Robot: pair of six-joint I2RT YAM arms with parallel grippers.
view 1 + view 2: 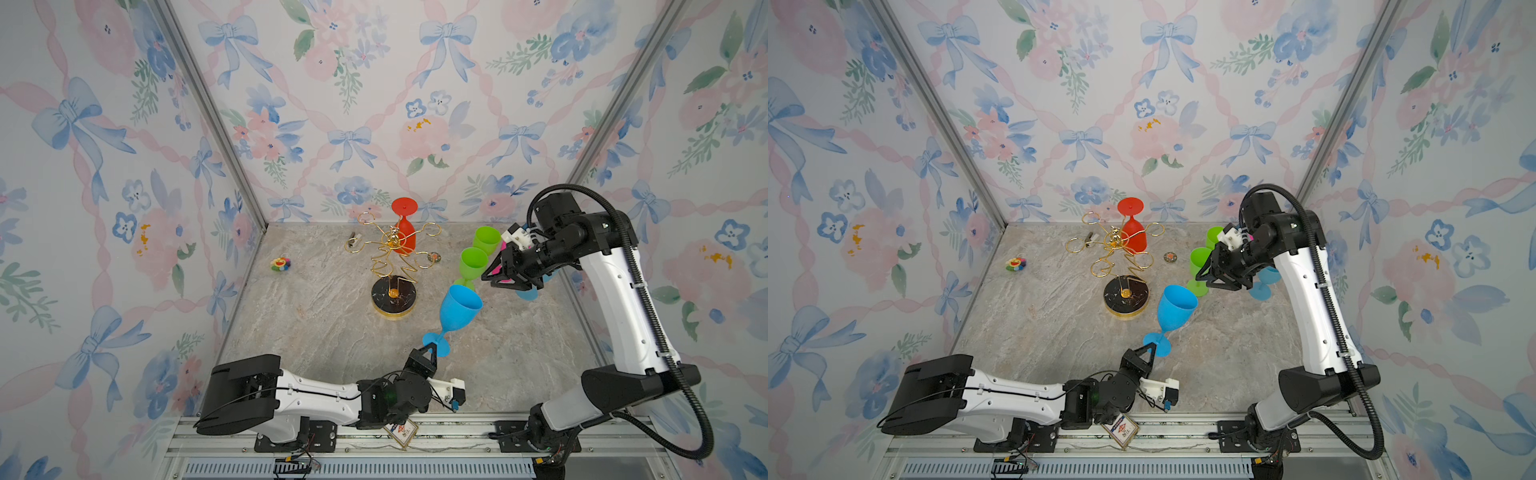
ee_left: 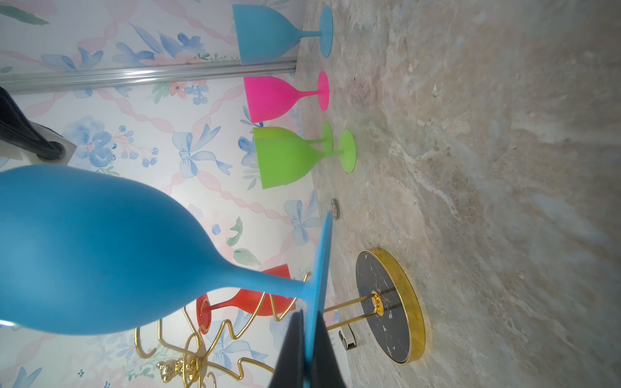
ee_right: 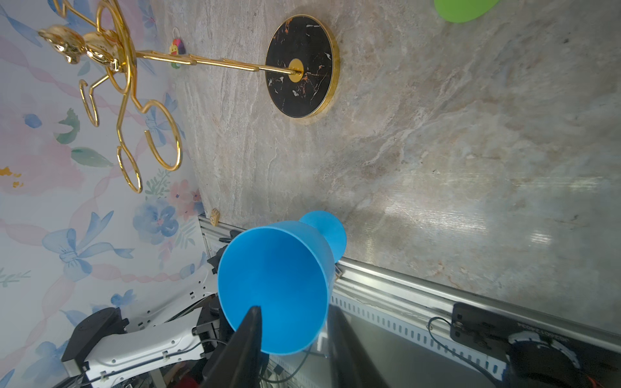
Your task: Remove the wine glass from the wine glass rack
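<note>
- The matte blue stemmed wine glass (image 1: pixel 459 309) is clear of the gold wire wine glass rack with its round black base (image 1: pixel 392 253). It is tilted in the air over the grey stone-patterned counter (image 1: pixel 311 332).
- The left claw (image 1: pixel 432 348) is pressed together on the thin edge of the glass's flat foot (image 2: pixel 321 268).
- The right claw (image 1: pixel 487 281) is spread partway, just beside the bowl's rim. In both top views it seems not to touch.
- A red stemmed wine glass (image 1: pixel 404 239) hangs foot-up on the rack.
- The blue glass looks like stiff, light plastic, probably not fragile, and matte enough to give some friction.
- Pinched by the foot edge alone, the long bowl could swing. The stem or the bowl wall would likely give a steadier hold.
</note>
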